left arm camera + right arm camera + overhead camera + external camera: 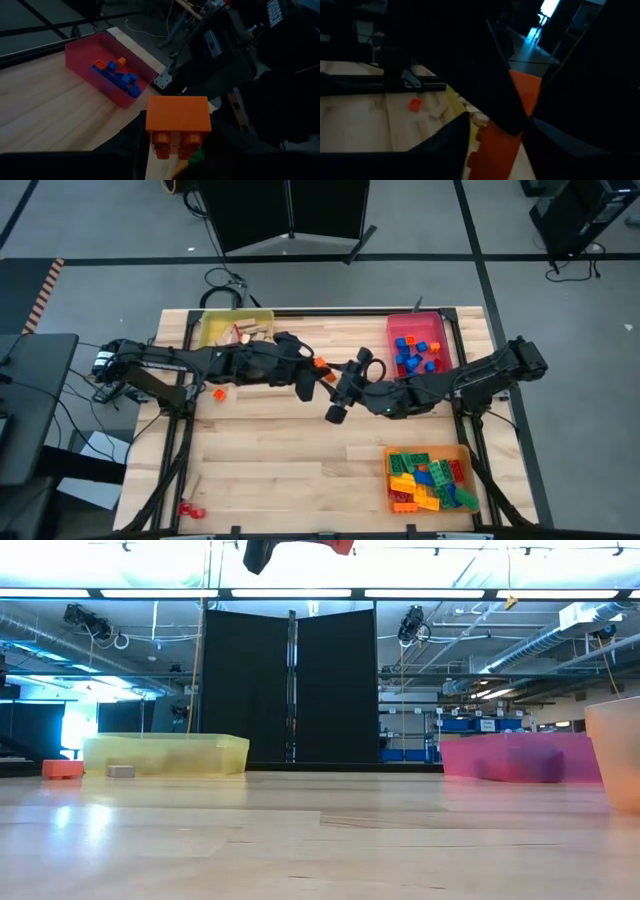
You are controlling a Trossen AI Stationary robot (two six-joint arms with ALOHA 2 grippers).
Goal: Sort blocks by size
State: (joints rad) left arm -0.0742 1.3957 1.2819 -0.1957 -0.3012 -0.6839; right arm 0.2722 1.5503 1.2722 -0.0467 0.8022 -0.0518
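Orange brick sits clamped in my left end effector, raised over the tabletop. My right end effector meets it there; whether its grip has closed, I cannot tell.

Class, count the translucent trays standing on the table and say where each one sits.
3. The yellow tray sits at the far left, the red tray at the far right, and the orange tray at the near right. None seems hidden.

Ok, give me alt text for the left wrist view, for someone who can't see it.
The left gripper holds an orange studded brick up close, studs pointing down in the picture. Beyond it, on the wooden table, a red tray holds blue and orange blocks, with the dark right arm looming alongside.
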